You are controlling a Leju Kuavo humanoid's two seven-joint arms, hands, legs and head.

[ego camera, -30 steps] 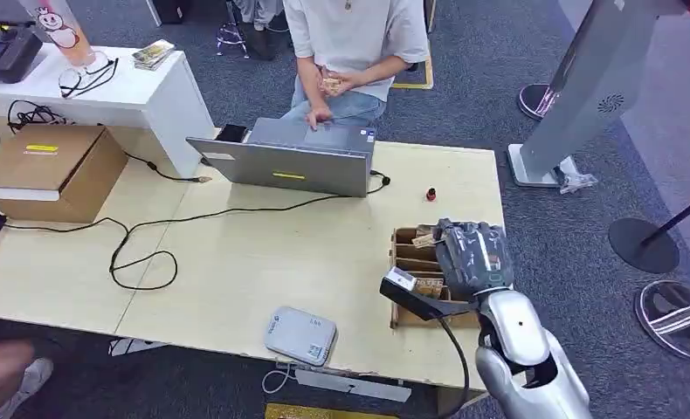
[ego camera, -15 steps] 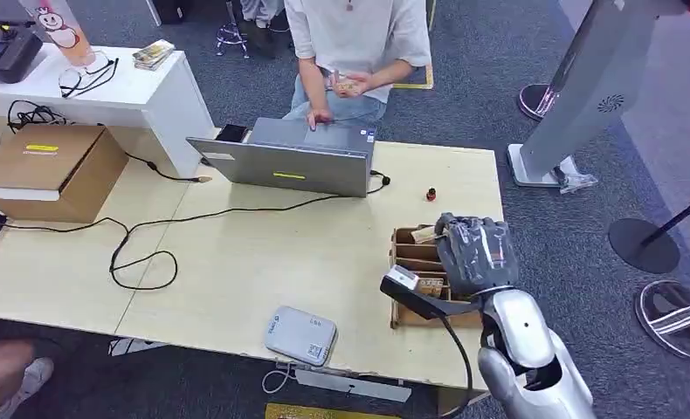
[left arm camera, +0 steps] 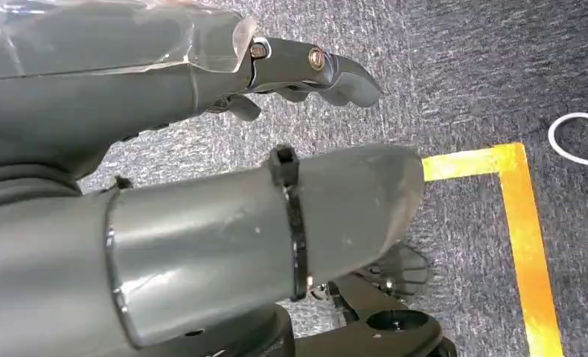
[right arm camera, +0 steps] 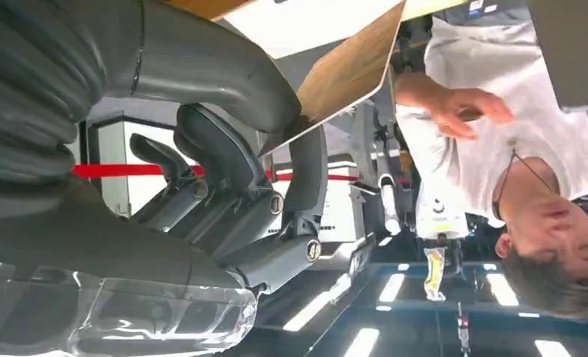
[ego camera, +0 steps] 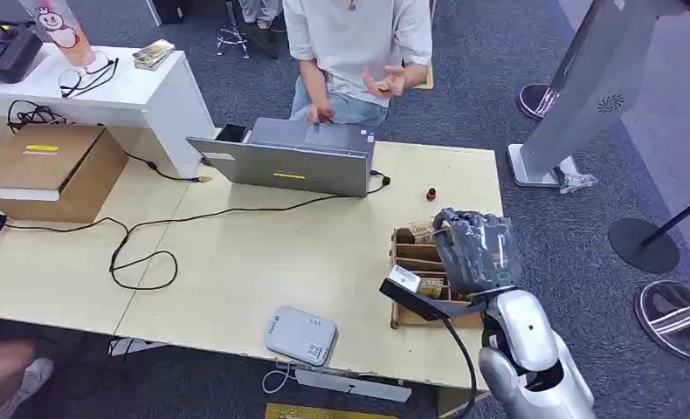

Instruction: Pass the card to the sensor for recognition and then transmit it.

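My right hand hovers over a wooden card box near the table's right edge. It pinches a tan card between thumb and fingers. In the right wrist view the card juts out past the fingers, towards the person. The grey card sensor lies at the table's front edge, to the left of my right hand. My left hand hangs over the carpet floor, fingers apart and holding nothing.
A person sits behind an open laptop at the table's far side, one hand raised. A black cable loops across the table's left part. A cardboard box stands at the far left, and a small red object behind the card box.
My right hand has risen slightly with the card. The person's hand has lifted and moved right.
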